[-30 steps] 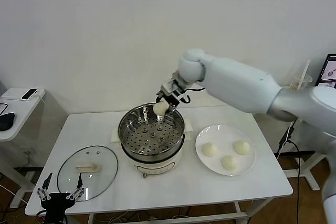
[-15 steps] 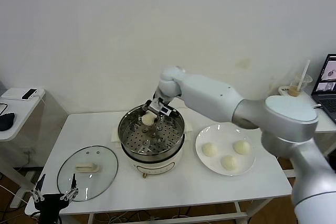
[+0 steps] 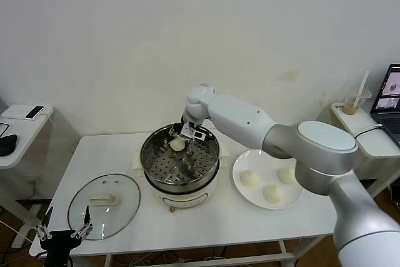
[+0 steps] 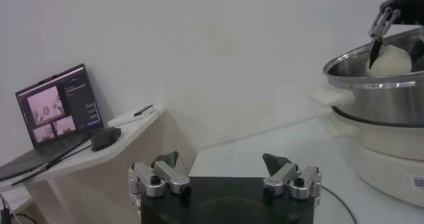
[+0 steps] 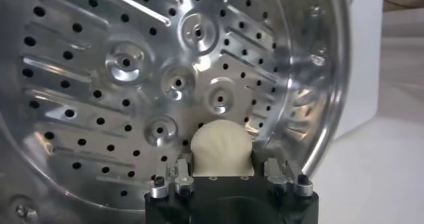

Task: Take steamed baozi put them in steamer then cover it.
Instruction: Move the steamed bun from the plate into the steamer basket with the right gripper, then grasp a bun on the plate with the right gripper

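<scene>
Steel steamer [image 3: 180, 161] tray holds 1 baozi [image 5: 220, 147] between right tool [image 5: 224, 173] fingers.

1. This looks like a robot lab or test room staged as a kitchen corner, not a real kitchen: a plain white wall [image 3: 125, 42] with no cabinets or fittings stands behind a bare white desk [image 3: 206, 223].
2. Loose cables [image 3: 19, 242] lie on the floor under the desk's left edge.
3. A side table [image 3: 15, 142] carries a mouse [image 3: 7, 144] and phone [image 3: 34, 112].
4. An open laptop [image 3: 390, 92] and a takeaway cup [image 3: 356, 101] sit off the desk's right edge.
</scene>
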